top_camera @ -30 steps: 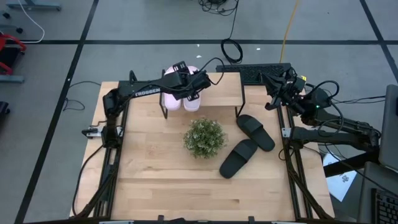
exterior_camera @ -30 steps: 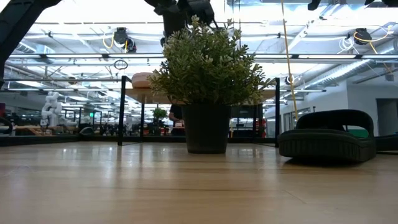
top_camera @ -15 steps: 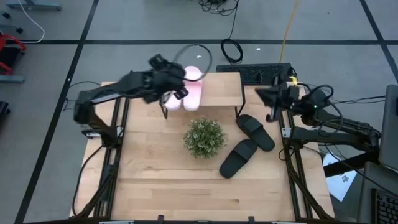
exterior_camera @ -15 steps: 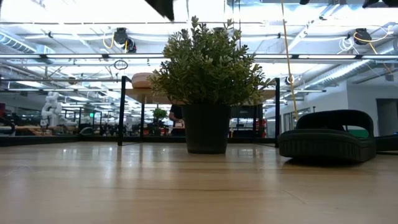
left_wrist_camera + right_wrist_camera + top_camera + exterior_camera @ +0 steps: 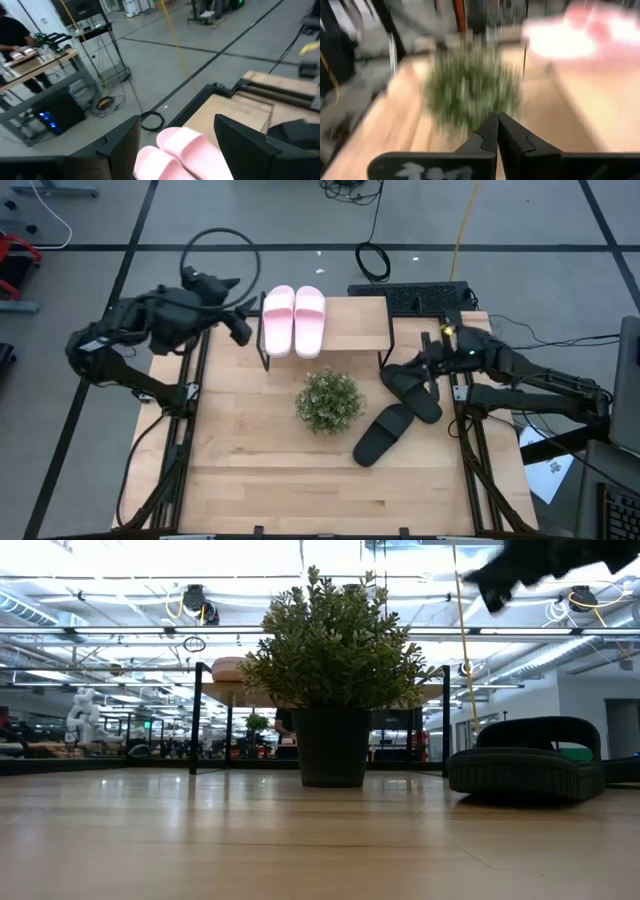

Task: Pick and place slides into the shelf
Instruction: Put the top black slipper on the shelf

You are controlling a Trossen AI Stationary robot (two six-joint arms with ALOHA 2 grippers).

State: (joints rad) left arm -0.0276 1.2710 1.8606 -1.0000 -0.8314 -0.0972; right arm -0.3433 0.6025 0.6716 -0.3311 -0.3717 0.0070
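Observation:
The light pink pair of slides [image 5: 293,320] lies side by side, soles down, on the left end of the shelf's plank top [image 5: 350,325]. In the left wrist view the pink slides [image 5: 180,150] show between my left gripper's open fingers. My left gripper [image 5: 243,330] hangs off the shelf's left side, apart from the slides. The two black slides [image 5: 410,392] [image 5: 383,433] lie on the table to the right of the plant. My right gripper [image 5: 412,366], shut [image 5: 497,132], hovers above the farther black slide; the low view shows it high up [image 5: 540,565].
A potted plant [image 5: 328,400] stands mid-table just in front of the shelf, and it fills the low view's middle [image 5: 335,670]. A black box [image 5: 410,295] lies behind the shelf's right end. Bare tabletop [image 5: 270,480] stretches along the near side.
My left gripper has drawn back from over the pink slides on the shelf toward the table's left edge, leaving both slides lying on the plank. My right arm has swung from the far right corner down and inward, toward the farther black slide.

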